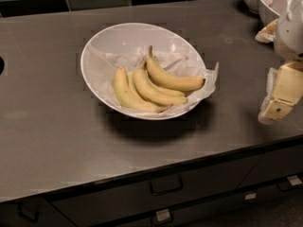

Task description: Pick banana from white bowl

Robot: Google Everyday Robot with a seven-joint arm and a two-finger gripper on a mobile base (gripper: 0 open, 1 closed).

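A wide white bowl (110, 40) lined with crumpled paper (211, 77) sits mid-worktop (47, 126). Inside lie several bananas: the golden banana (170, 79), dark tip pointing right, rests at the back, touching paler bananas (135, 94) in front of it. The cream gripper (280, 98) hangs at the right edge, well apart from the bowl; its jaws are apart. Smaller bowls (272, 1) stand in the back right corner.
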